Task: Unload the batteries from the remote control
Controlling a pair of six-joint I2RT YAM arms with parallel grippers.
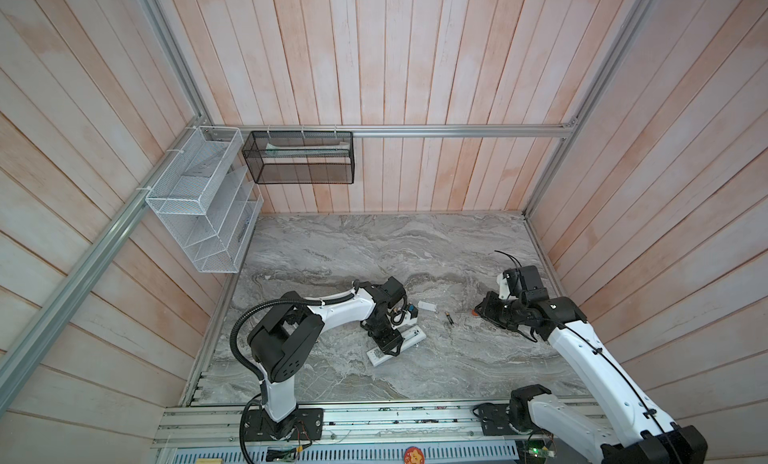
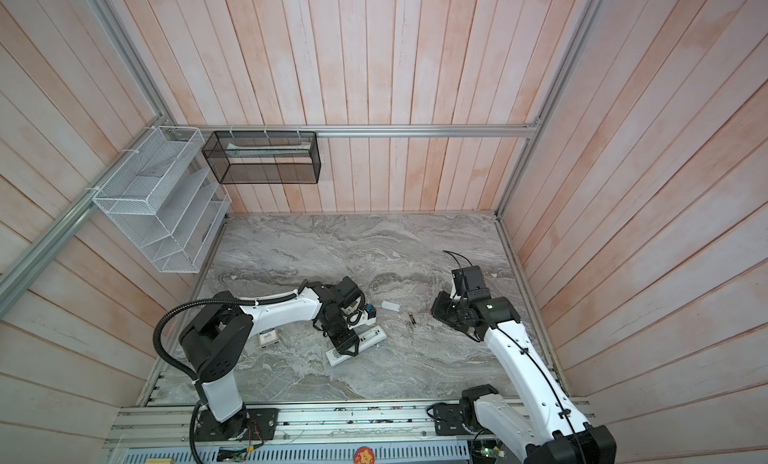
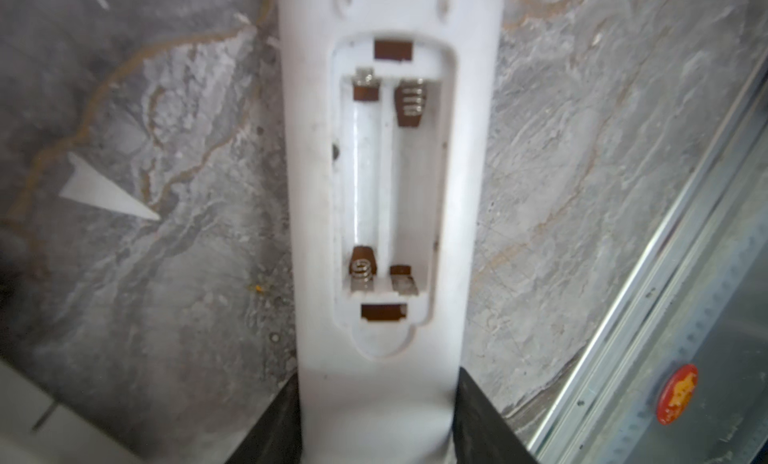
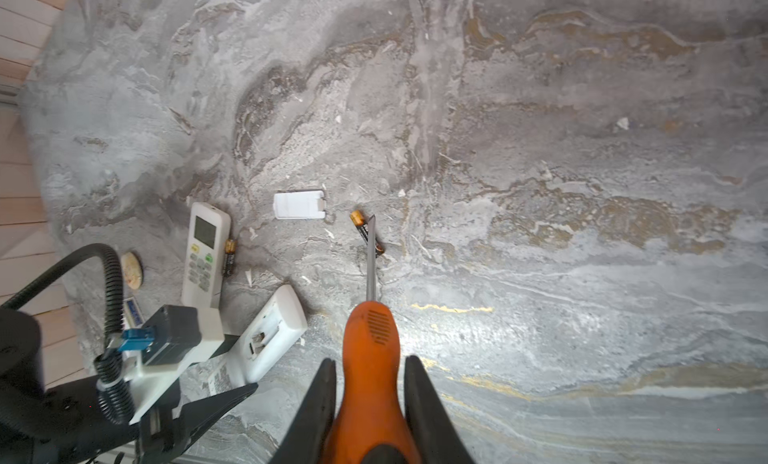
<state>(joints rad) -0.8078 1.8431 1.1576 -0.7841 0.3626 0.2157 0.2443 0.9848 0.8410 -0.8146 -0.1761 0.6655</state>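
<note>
Right claw point(image 4: 370, 361) grips the grooved orange screwdriver point(image 4: 370, 329) (slim steel shaft).

A battery point(image 1: 449, 319) lies right of the cover point(image 1: 427, 306) on the table point(image 1: 332, 249), the two remotes point(image 1: 417, 335) left, set apart.

The far half of the counter point(image 1: 374, 241) is left unobstructed. The middle strip is narrowed by a white cover point(image 1: 427, 306) and a battery point(image 1: 449, 319), set apart. Access from the left is blocked by the left tool point(image 3: 376, 424) straddling a remote point(image 3: 390, 191); from the right, by the right tool point(image 4: 372, 399) clamped on a screwdriver point(image 4: 370, 358). Near the far-left corner, a wire basket point(image 1: 199, 208) is mounted on the wall.
</note>
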